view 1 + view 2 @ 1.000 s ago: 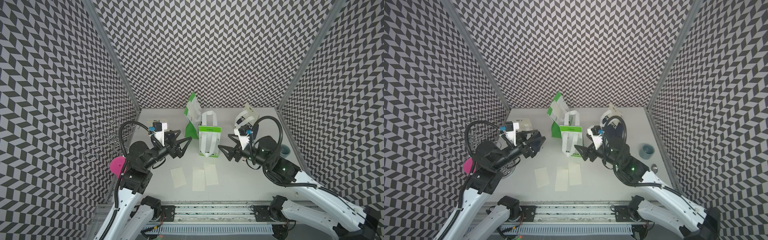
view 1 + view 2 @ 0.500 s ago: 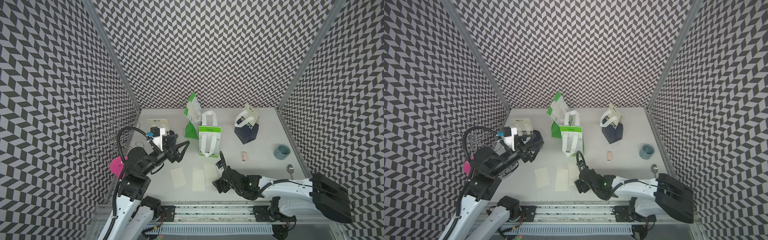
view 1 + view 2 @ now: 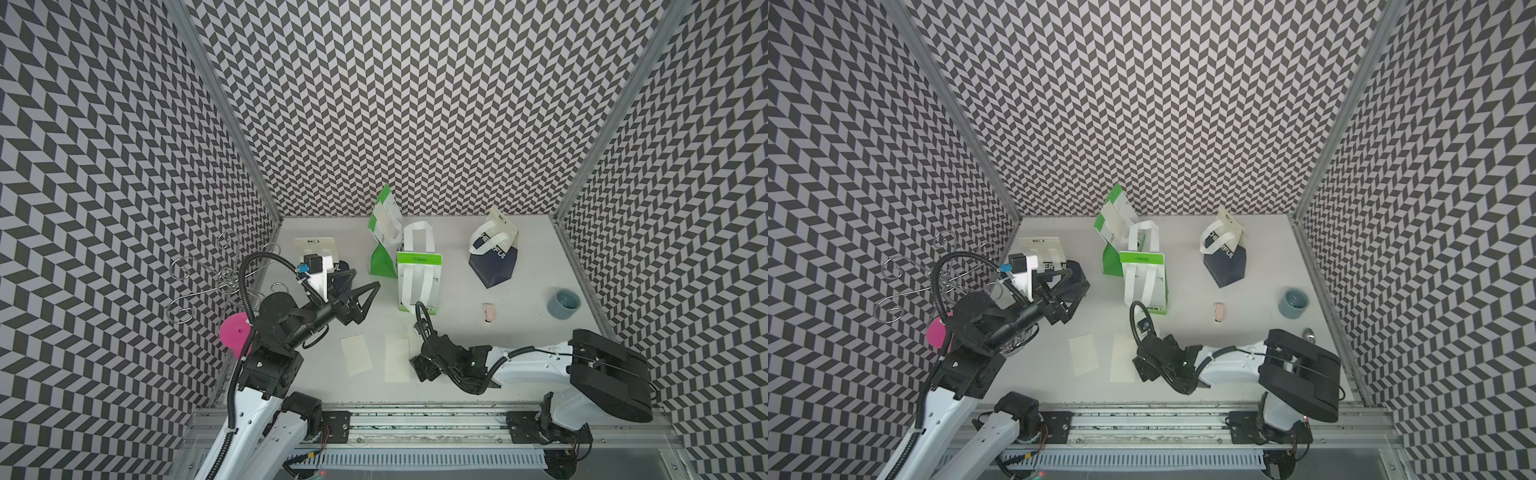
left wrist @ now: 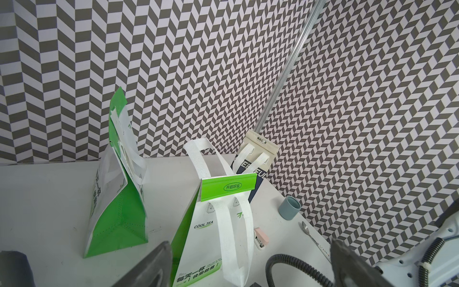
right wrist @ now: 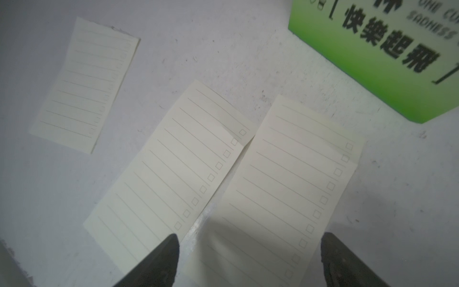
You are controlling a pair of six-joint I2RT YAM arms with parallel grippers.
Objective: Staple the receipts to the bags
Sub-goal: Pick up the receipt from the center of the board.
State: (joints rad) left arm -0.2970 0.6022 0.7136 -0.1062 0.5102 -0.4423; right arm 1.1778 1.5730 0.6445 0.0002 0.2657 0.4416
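Lying flat: thin, cream, ruled rectangular paper receipts [image 5: 173, 169].

The receipts [image 5: 171, 171] are thin matt paper, smooth and lightly creased; the table [image 5: 223, 49] beneath them has a matt pale surface, scuffed and speckled with dark marks. The green-and-white bag [image 4: 198, 248] has a smooth, faintly sheened face, and its white strap handles [image 4: 198, 159] a dimpled, fabric-like weave. The spoon [image 4: 304, 225] is polished metal, the cup [image 4: 289, 208] smooth and matt, and the stapler [image 4: 261, 237] smooth pink plastic.
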